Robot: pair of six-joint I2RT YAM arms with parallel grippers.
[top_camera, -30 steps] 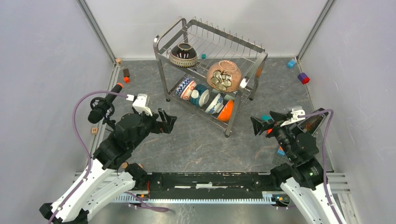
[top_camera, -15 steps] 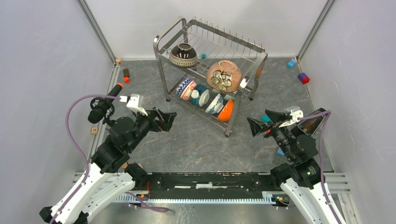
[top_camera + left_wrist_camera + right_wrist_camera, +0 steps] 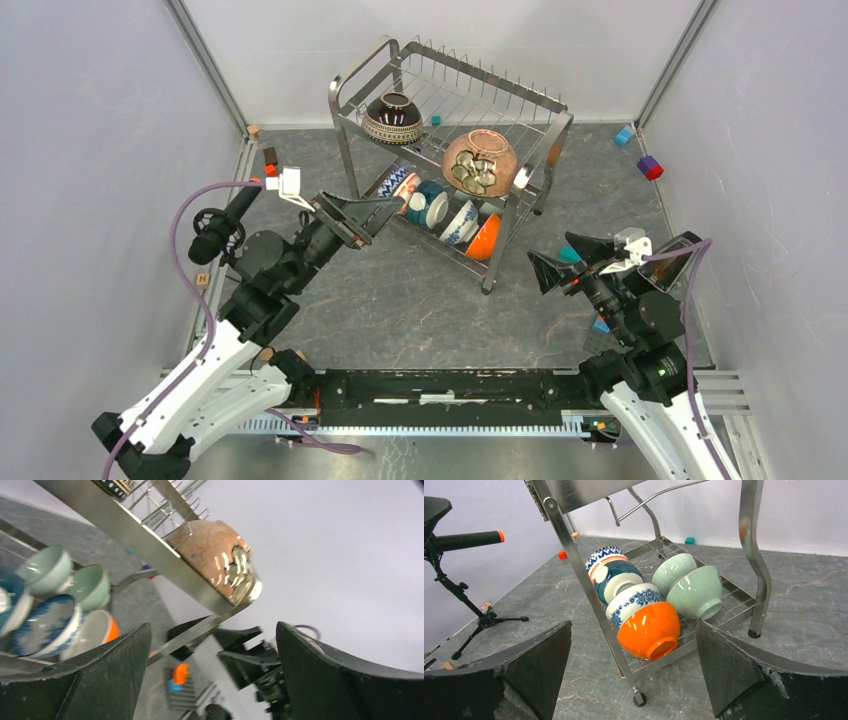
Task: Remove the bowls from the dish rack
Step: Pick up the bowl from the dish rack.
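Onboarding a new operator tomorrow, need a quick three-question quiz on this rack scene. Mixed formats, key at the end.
1. True or false: the glossy orange round ceramic bowl lies on the lower tier of the two-tier shiny steel wire dish rack.
2. How many bowls sit on the upper tier? A) one B) two C) four
3. Fill in: the left tool and the right tool both stand ___ and hold nothing.
Key: 1 true. 2 B: the dark brown round ceramic bowl and the pinkish-brown round ceramic bowl with pale medallions. 3 open.
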